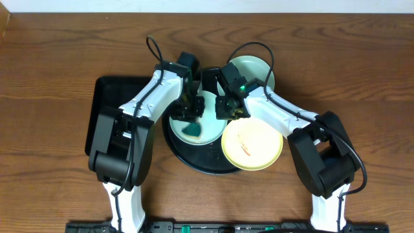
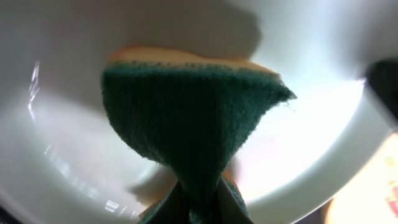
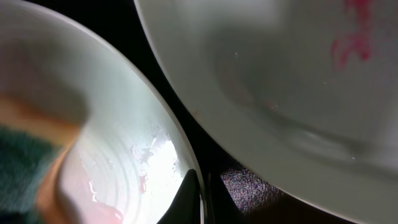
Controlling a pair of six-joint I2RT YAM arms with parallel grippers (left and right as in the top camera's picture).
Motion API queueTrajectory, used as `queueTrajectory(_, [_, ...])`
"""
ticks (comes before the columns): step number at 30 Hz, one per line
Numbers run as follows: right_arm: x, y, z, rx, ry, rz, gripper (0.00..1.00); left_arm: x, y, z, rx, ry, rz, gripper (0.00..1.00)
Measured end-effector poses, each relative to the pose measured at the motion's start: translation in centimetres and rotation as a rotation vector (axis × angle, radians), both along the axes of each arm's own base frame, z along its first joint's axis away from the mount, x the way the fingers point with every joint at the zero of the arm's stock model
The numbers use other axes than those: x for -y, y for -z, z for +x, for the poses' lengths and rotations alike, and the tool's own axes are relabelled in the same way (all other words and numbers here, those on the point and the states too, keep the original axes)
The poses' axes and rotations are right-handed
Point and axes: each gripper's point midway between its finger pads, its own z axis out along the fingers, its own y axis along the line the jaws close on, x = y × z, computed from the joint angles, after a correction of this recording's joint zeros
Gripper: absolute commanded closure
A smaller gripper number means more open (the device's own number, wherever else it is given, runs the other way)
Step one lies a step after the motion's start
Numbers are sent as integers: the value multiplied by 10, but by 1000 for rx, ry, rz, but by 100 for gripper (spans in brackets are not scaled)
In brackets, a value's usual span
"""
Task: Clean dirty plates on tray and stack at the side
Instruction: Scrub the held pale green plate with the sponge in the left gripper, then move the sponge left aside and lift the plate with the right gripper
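The round black tray (image 1: 200, 165) sits mid-table. On it lies a pale blue-green plate (image 1: 208, 123). My left gripper (image 1: 191, 113) is shut on a green sponge (image 1: 192, 131) with a yellow back and presses it into that plate (image 2: 62, 124); the sponge (image 2: 186, 118) fills the left wrist view above the fingers (image 2: 196, 193). My right gripper (image 1: 223, 111) is shut on the same plate's right rim (image 3: 124, 124), its fingers (image 3: 202, 186) pinching the edge. A pale yellow plate (image 1: 252, 144) with a red smear overlaps the tray's right edge. A second blue-green plate (image 1: 253, 70) lies behind, overlapping the tray's back right edge.
A rectangular black tray (image 1: 107, 103) lies to the left, partly under my left arm. In the right wrist view a neighbouring plate (image 3: 280, 81) with a pink-red smear lies close to the held one, with the black tray (image 3: 249, 186) showing between them. Brown wooden table (image 1: 52, 65) all round.
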Motion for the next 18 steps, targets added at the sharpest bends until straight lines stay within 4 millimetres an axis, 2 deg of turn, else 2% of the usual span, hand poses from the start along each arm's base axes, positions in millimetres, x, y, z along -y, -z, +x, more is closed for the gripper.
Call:
queueTrajectory(3, [0, 0, 0, -1, 0, -2, 99, 5, 0, 16, 65, -1, -19, 92])
queueTrajectory(5, [0, 0, 0, -1, 1, -2, 99, 0, 1, 24, 96, -32, 12, 93])
queueTrajectory(10, [1, 0, 0, -2, 1, -3, 99, -30, -3, 33, 105, -151, 138, 92])
queueTrajectory(13, [1, 0, 0, -2, 1, -2, 99, -53, -18, 41, 96, -217, 182, 92])
queueTrajectory(18, [0, 0, 0, -2, -1, -2, 99, -80, -55, 63, 142, -299, 215, 93])
